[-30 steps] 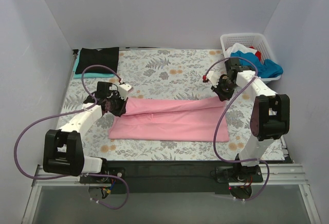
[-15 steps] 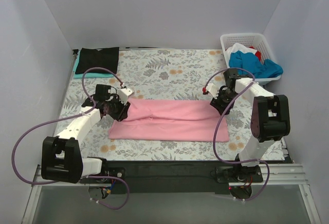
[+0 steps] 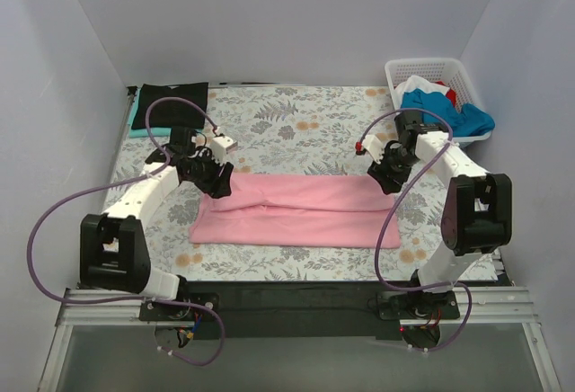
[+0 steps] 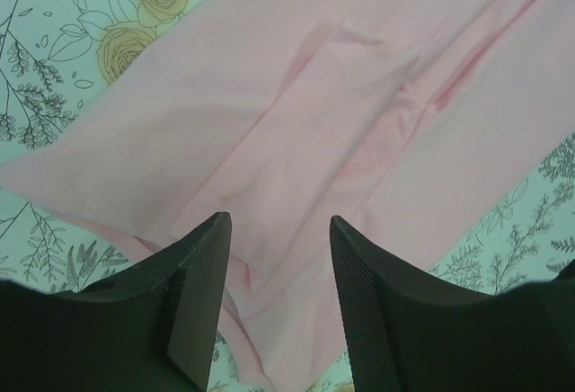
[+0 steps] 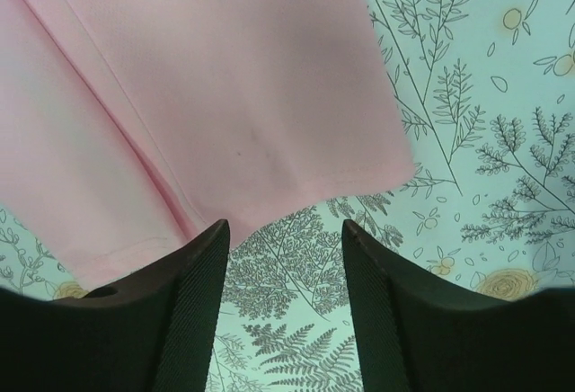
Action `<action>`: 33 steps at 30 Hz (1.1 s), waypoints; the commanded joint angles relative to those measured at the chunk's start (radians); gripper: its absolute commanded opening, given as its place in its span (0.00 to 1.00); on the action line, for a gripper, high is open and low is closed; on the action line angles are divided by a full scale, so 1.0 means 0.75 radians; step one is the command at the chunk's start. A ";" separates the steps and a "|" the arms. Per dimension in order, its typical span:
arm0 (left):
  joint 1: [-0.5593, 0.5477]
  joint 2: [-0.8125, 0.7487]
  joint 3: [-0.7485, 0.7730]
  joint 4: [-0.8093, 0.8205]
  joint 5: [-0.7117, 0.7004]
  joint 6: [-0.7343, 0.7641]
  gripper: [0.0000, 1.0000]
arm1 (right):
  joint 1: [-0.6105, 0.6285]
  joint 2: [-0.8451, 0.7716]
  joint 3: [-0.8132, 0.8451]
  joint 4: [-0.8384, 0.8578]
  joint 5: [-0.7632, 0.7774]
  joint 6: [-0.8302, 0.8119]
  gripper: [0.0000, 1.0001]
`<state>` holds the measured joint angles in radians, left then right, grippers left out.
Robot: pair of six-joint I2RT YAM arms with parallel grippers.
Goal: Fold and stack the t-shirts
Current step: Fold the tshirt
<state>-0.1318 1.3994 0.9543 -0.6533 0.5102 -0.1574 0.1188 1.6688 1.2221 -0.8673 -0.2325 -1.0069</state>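
Your left gripper (image 4: 278, 230) gapes empty over the left end of the pink t-shirt (image 3: 296, 214), a long band lying left to right, nearer the table's near edge. Your right gripper (image 5: 286, 235), equally wide and empty, hovers at its right end. Bare tablecloth (image 3: 296, 122) lies beyond both ends.

Floral-cloth table (image 3: 296, 122) w/ pink tee (image 3: 296, 214), tee stack (image 3: 172, 102), basket (image 3: 422, 64).
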 commanded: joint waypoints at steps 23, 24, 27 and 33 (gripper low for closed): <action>0.010 0.355 0.104 0.088 -0.216 -0.101 0.59 | 0.001 0.184 0.042 -0.099 -0.052 0.087 0.43; 0.010 0.357 0.108 0.088 -0.218 -0.101 0.59 | 0.001 0.186 0.044 -0.099 -0.050 0.087 0.43; 0.010 0.339 0.112 0.055 -0.177 -0.081 0.59 | 0.003 0.190 0.038 -0.099 -0.046 0.087 0.43; 0.010 0.227 0.106 -0.053 -0.059 -0.009 0.34 | 0.003 0.188 0.040 -0.099 -0.036 0.083 0.43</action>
<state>-0.1280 1.6581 1.0336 -0.6460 0.4038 -0.2062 0.1192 1.8084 1.2457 -0.9176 -0.2565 -0.9455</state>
